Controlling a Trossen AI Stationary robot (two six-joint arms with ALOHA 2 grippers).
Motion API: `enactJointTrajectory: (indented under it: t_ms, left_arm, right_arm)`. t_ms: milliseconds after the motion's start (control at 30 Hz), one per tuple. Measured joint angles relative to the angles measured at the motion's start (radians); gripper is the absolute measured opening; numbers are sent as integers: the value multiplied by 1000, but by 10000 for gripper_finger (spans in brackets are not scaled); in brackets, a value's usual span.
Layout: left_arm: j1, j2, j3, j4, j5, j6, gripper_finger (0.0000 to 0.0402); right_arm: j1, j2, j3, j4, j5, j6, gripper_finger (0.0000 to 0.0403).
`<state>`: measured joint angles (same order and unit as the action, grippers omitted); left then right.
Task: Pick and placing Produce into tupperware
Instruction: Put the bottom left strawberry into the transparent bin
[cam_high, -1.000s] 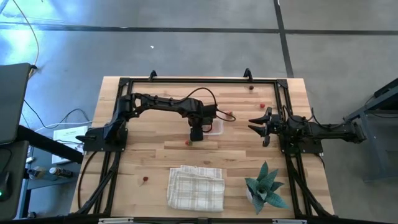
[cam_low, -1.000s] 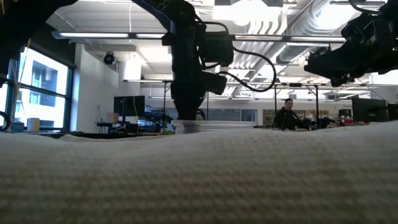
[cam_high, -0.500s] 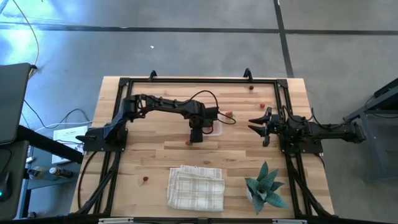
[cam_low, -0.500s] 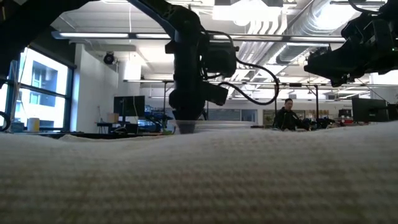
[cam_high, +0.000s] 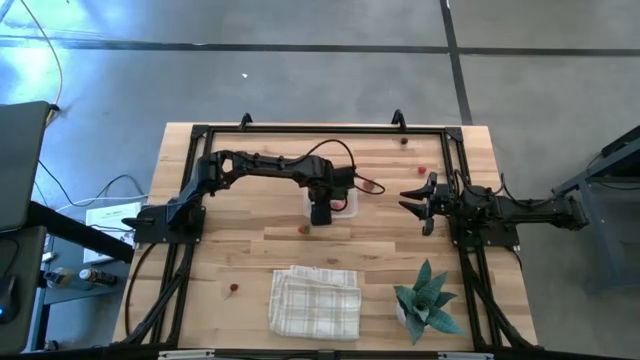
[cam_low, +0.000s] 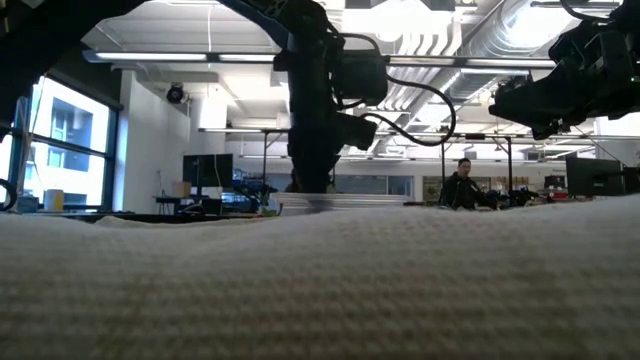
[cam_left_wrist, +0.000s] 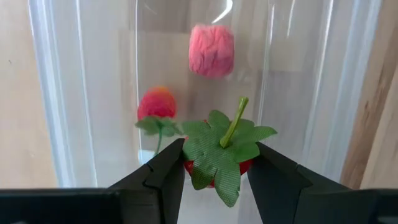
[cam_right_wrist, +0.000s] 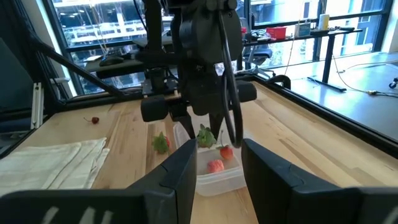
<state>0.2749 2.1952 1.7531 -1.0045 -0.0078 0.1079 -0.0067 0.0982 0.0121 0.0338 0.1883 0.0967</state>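
You have the wooden table (cam_high: 220, 250) under both arms, with a black frame (cam_high: 300, 129) running round its middle. The white checked cloth (cam_high: 314, 301) lies folded at the near edge, and a green star-leaved plant (cam_high: 428, 300) stands beside it on the right side.

Your left arm reaches from its base across to the table's centre, and the left gripper (cam_left_wrist: 214, 168) hangs right over the tupperware (cam_high: 345, 203), the clear little box lying on the wood near the middle of the table. Its fingers are partly apart and clamped on a strawberry (cam_left_wrist: 219, 152) with a green leafy cap and stem, held just above the box's opening. Look through the left wrist camera and you see two more pieces already lying in the box: a pink lumpy one (cam_left_wrist: 211, 50) and a red one with a green stem (cam_left_wrist: 157, 104).

Your right arm waits at the right side of the table, well apart from the box, the right gripper (cam_high: 415, 203) pointing toward the centre with its fingers spread and nothing between them.

Loose produce still dots the wood: one red piece (cam_high: 302, 229) just beside the box on the near side, one (cam_high: 232, 287) left of the cloth, and two (cam_high: 422, 170) near the far right corner.
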Motion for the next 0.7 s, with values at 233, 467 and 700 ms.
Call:
enactJointTrajectory:
  t_ms: [233, 467, 700]
  left_arm:
    - [0, 0, 0, 11, -3, 0, 150]
    - [0, 22, 1, 2, 0, 16, 150]
    - [0, 32, 0, 5, 0, 19, 150]
  right_arm:
    - [0, 0, 0, 0, 0, 0, 117]
    - [0, 0, 0, 0, 0, 0, 117]
    - [0, 0, 0, 0, 0, 0, 117]
